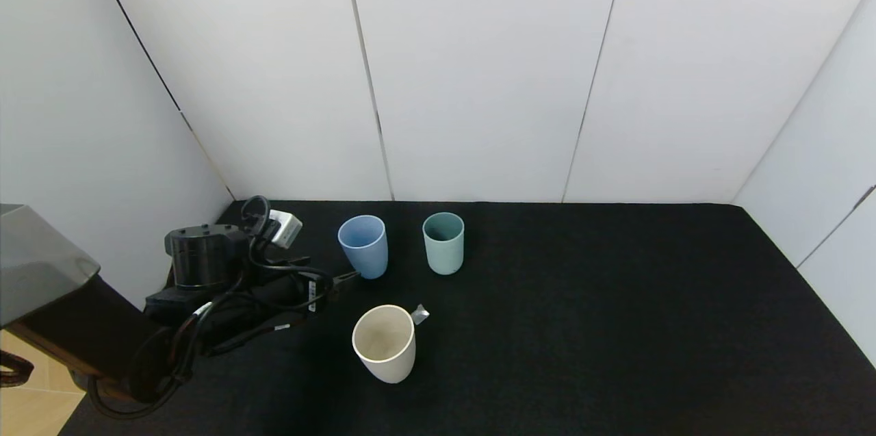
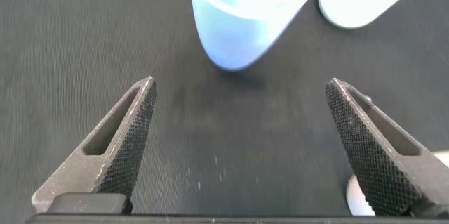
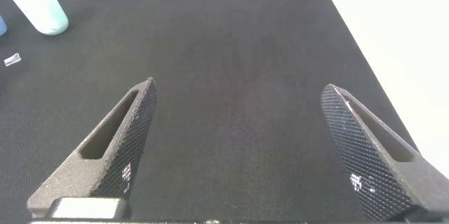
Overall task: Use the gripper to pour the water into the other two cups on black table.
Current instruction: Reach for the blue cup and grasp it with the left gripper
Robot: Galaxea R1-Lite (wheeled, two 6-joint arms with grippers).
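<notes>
Just in front of the left gripper (image 2: 238, 147), standing upright on the black table (image 1: 616, 326): the light blue cup (image 1: 363, 246). Fingers wide open, holding nothing. Beyond it the teal cup (image 1: 443, 242); nearer, the cream cup (image 1: 384, 342). Right gripper (image 3: 238, 147) open, well apart.

black table (image 1: 616, 326), cream cup (image 1: 384, 343), teal cup (image 1: 443, 243)

black table (image 1: 616, 326) right half open | blue cup (image 1: 363, 245), teal cup (image 1: 443, 242), white cup (image 1: 384, 343) crowd left

Black left pincer (image 1: 345, 278), looping black cables, white-grey box, dark cylinder wrist; knurled wedge fingers (image 2: 130, 136).
</notes>
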